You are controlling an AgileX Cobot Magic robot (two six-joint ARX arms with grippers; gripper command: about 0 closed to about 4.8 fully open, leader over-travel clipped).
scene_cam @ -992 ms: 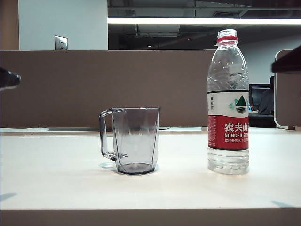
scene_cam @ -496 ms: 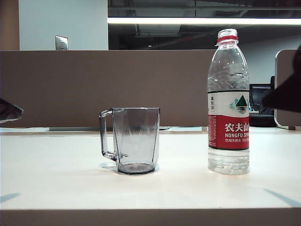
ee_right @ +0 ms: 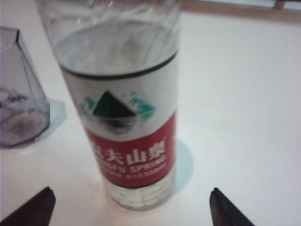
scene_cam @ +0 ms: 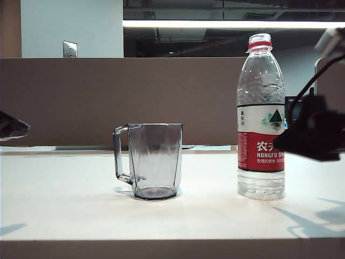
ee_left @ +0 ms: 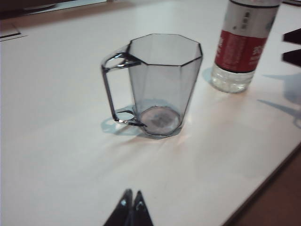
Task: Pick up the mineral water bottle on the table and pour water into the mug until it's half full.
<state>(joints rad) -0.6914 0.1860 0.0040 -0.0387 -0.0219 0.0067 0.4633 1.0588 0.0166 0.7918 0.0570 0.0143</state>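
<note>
Mineral water bottle (scene_cam: 261, 116) stands upright on the right part of the tabletop (scene_cam: 70, 205). Clear plastic, cap off, red neck ring. White-and-red label with green mountain logo, Chinese characters, "NONGFU SPRING". Water (scene_cam: 262, 186) shows clear in the ribbed base below the label; its level higher up is hard to read.

Mug (scene_cam: 149, 161) to the bottle's left, well apart from it. Grey-tinted, faceted, tapering to its base, angular handle turned away from the bottle. It looks empty.

Right gripper (ee_right: 131, 207) open wide. In the right wrist view, its two dark fingertips (ee_right: 28, 209) show on either side of the bottle's base, clear of the plastic. In the exterior view the gripper (scene_cam: 315, 135) is a dark blurred mass at label height, overlapping the label's right edge.

Left gripper (ee_left: 131, 212) hangs over the near tabletop with its tips pressed together, the mug beyond it, nothing held. Exterior view shows only a dark tip (scene_cam: 11, 127) at the left edge.

Tabletop white, flat, brown front edge. Behind it a brown partition (scene_cam: 161, 97); farther back a pale wall with a metal plate (scene_cam: 70, 49) and a ceiling light strip (scene_cam: 232, 24).
</note>
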